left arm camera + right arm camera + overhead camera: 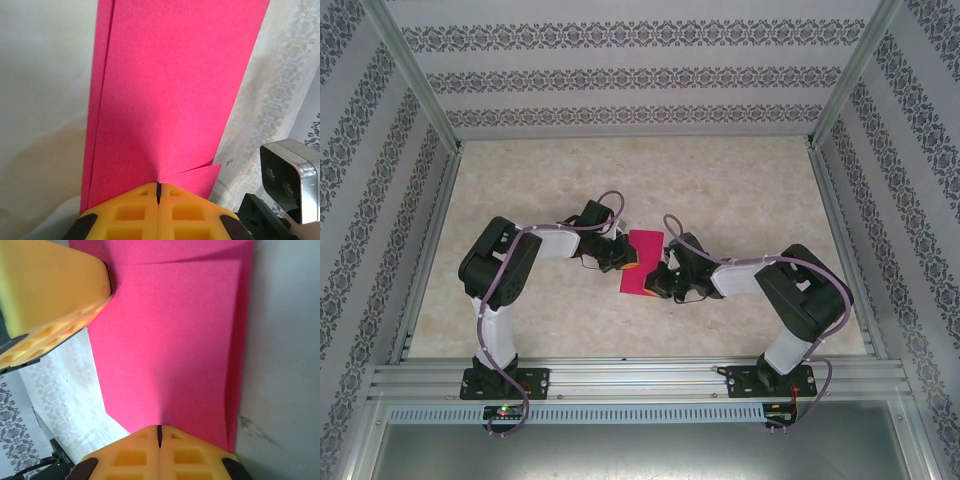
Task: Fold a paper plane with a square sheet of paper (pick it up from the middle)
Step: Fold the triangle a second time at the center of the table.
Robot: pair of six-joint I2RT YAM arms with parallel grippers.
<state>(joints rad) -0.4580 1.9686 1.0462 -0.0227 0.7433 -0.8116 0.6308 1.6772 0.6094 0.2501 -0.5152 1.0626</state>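
The left gripper (158, 191) and right gripper (159, 434) each pinch tight on opposite edges of the folded pink sheet (643, 262). Pale table (740, 190) surrounds it, with the patterned walls (620, 80) well apart.

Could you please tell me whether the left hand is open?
No, the left hand has its yellow fingers pressed together on the edge of the pink paper sheet.

left hand (158, 192) clamped, right hand (159, 435) clamped
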